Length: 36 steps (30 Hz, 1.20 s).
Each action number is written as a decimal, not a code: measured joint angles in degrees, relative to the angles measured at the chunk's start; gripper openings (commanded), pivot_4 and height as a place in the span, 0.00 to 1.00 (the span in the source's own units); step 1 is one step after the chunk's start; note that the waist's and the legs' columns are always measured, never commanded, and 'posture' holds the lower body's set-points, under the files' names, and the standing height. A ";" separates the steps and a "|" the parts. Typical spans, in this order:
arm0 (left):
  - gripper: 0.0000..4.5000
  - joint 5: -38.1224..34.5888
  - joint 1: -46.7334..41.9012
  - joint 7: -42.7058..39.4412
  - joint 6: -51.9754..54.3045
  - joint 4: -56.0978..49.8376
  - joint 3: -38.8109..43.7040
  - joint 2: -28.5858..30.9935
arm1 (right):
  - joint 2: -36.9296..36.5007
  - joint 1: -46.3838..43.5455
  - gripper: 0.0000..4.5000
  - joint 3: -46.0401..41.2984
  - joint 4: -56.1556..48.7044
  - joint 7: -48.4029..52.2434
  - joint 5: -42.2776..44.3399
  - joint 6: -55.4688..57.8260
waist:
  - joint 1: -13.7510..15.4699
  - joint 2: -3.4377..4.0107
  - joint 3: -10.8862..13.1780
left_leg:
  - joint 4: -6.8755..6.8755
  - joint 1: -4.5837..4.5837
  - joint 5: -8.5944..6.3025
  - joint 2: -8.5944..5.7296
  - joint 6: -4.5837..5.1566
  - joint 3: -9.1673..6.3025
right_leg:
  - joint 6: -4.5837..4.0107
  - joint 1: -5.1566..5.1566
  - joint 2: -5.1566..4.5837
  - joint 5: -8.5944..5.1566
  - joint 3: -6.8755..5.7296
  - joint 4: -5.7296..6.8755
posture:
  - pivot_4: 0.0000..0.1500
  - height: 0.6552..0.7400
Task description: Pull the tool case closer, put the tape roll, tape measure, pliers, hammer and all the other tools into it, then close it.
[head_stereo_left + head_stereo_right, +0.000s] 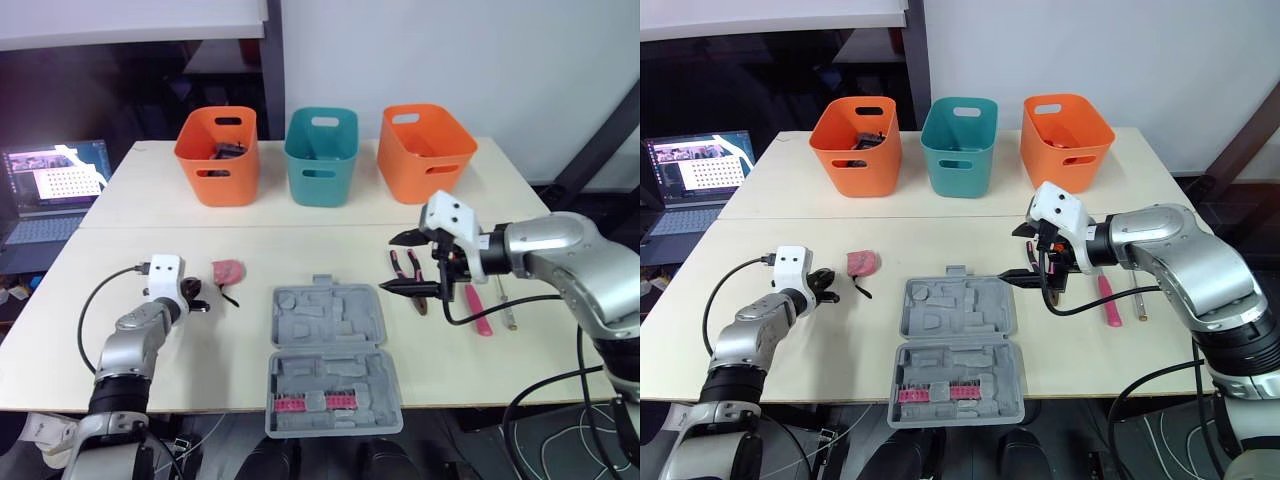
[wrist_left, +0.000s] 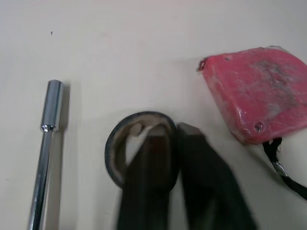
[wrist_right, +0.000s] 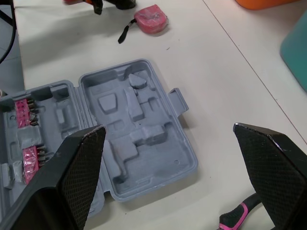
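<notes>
Lying open on the cream table (image 1: 330, 228), tool case (image 1: 330, 362); laptop (image 1: 52, 195) left.

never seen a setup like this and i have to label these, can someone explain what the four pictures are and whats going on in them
This is a humanoid robot with two arms, each ending in a gripper of two black fingers. The two wide pictures come from a pair of cameras on its head, looking down over a table. The two close-ups come from cameras on its wrists.

On the table lie an open grey tool case, a red tape measure, pliers and a pink-handled tool. Three bins stand at the far side.

The left gripper pinches the wall of a dark tape roll, with one finger inside the ring. The right gripper hangs open and empty just right of the case, by the pliers.
</notes>
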 measured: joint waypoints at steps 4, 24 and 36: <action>0.01 -0.26 0.06 -0.34 0.02 -0.29 0.91 1.36 | 0.00 0.67 1.00 -0.13 -0.03 -0.02 0.01 -0.03 | -0.03 0.00 0.00 | 0.01 -0.01 0.00 0.00 0.00 0.00 | 0.00 -0.02 0.00 0.00 0.00 0.03 | 1.00 0.92; 0.01 -1.80 -15.71 -46.95 4.26 -19.92 -29.39 16.86 | 0.22 6.92 1.00 -6.94 -9.30 -3.86 6.60 6.86 | -0.34 0.01 0.01 | 0.03 -0.05 -0.01 0.04 0.03 0.01 | -0.01 -0.02 0.04 -0.01 0.02 0.03 | 1.00 0.92; 0.08 6.83 -22.02 -54.99 -14.52 4.15 -33.68 9.16 | 1.17 9.71 1.00 -11.09 -16.56 -10.42 13.74 11.46 | -0.01 -0.05 0.05 | 0.18 -0.11 -0.07 0.00 0.15 0.00 | 0.00 0.02 -0.02 -0.01 -0.01 0.01 | 1.00 0.92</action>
